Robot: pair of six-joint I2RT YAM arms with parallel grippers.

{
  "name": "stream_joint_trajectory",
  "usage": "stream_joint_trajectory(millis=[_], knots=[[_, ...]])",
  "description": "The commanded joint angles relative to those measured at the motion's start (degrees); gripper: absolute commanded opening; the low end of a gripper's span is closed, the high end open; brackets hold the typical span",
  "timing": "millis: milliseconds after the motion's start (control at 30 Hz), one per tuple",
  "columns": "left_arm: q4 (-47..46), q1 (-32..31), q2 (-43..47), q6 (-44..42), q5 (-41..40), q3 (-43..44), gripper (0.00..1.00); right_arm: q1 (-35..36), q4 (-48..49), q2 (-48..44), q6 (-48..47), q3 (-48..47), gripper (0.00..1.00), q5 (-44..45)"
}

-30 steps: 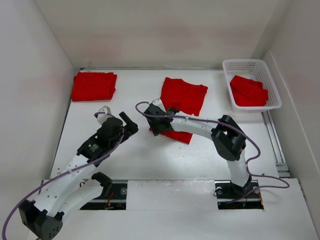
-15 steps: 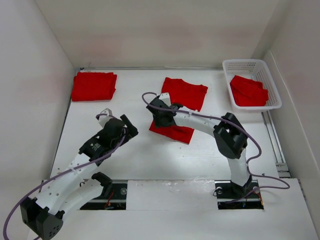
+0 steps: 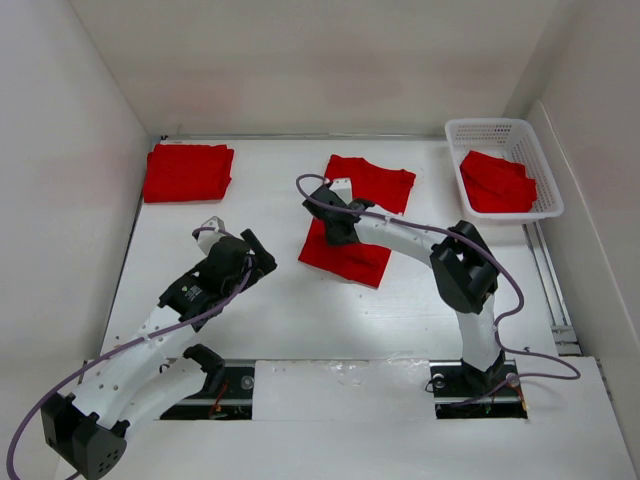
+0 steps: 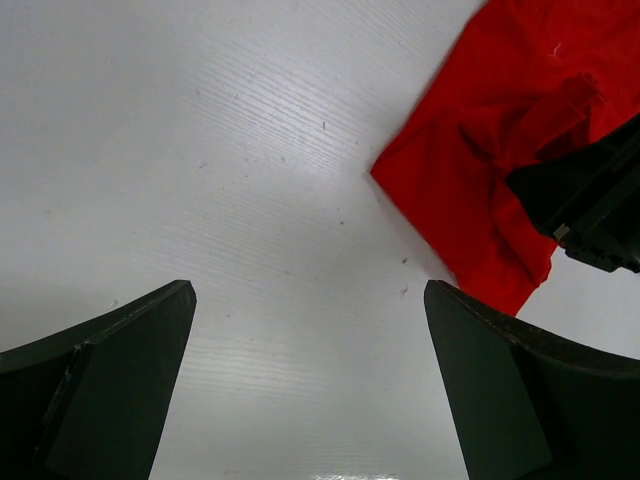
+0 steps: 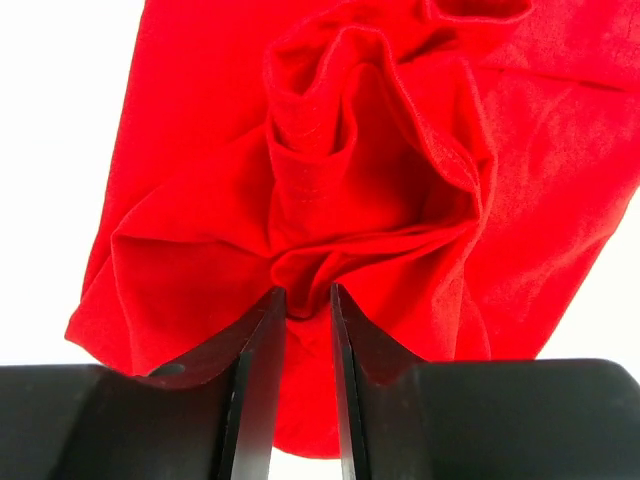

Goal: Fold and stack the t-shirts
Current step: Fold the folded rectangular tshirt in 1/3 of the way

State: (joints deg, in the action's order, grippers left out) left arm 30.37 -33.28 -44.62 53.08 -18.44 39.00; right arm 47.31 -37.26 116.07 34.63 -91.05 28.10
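The middle t-shirt (image 3: 365, 190) lies half-folded mid-worktop (image 3: 300, 310), a bunch of its cloth pinched in the right hand (image 5: 308, 300). One folded t-shirt (image 3: 188, 172) sits far left. A third t-shirt (image 3: 497, 182), seemingly unfolded, waits in the mesh basket (image 3: 497, 128). The left hand (image 4: 310, 300) hangs spread and empty. No writing shows.

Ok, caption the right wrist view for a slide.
Right gripper pinching a bunched fold of the red t-shirt.

Right gripper (image 5: 308, 300) shifted toward far wall, now closing on t-shirt (image 3: 350, 262) fold.
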Motion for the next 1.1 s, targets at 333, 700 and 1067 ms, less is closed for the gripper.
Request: stream_joint_trajectory(millis=[333,700,1067], knots=[[-0.1,0.1,0.0,0.4,-1.4,-0.2,1.00,-0.9,0.5,-1.1,0.4,0.3,0.00,-0.2],[-6.1,0.1,-2.4,-4.3,2.7,-0.2,1.00,-9.8,8.1,-11.4,-11.0,7.9,0.00,-9.3],[-25.1,-4.6,-24.7,-21.8,6.9,13.7,1.00,-16.8,13.0,-14.8,-24.1,12.2,0.00,-18.6]])
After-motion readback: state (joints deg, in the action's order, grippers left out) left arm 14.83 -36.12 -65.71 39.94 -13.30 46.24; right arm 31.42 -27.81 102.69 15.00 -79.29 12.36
